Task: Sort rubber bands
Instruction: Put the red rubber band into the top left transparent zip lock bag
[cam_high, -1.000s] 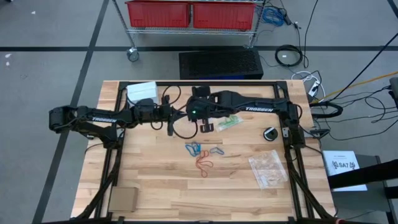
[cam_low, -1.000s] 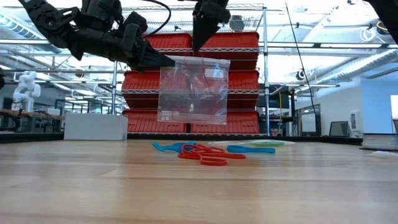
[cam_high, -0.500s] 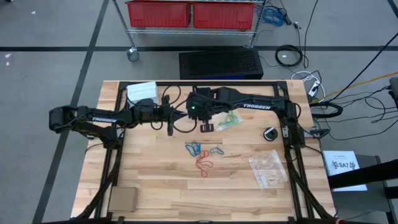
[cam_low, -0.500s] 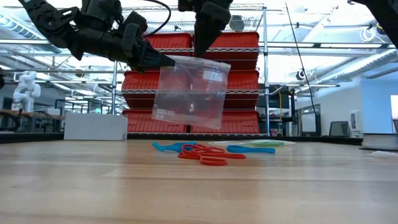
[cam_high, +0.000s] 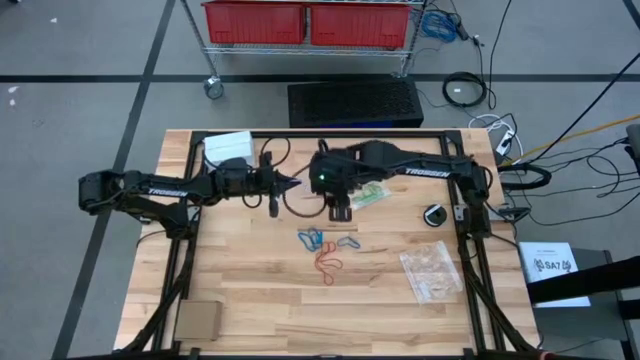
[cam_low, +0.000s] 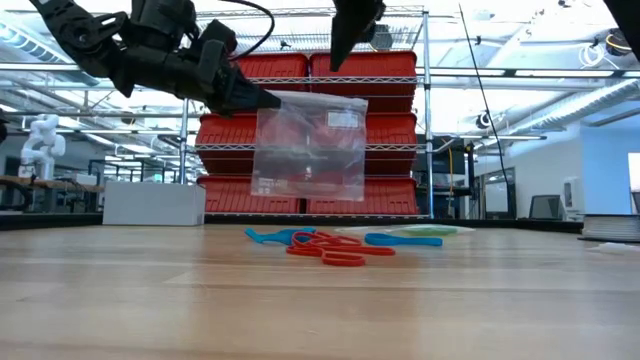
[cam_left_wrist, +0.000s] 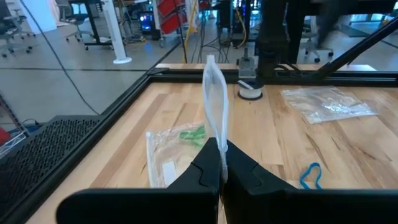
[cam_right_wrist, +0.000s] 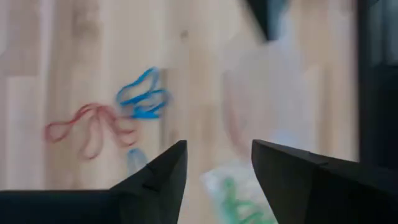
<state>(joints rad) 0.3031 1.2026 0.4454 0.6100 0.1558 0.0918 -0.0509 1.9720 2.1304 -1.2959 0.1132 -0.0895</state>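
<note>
Two grippers are up over the far half of the table (cam_high: 240, 300), and you have just let go with one. The right gripper (cam_low: 345, 40), which was pinching the top edge of the clear bag (cam_low: 310, 145) a second ago, now has its fingers spread with nothing between them and has moved aside. The left gripper (cam_low: 262, 98) stays clamped tight on the bag's corner, so the bag hangs from that one grip alone, its mouth not clearly held apart. I judge the right arm is freed to fetch a band.

The rubber bands (cam_high: 325, 250) lie loose near the table's middle: blue ones touching a red tangle. A second bag (cam_left_wrist: 177, 140) with green bands sits nearer the far edge.

You cannot tell whether the hanging bag already holds bands; the shelving behind shows through it.
</note>
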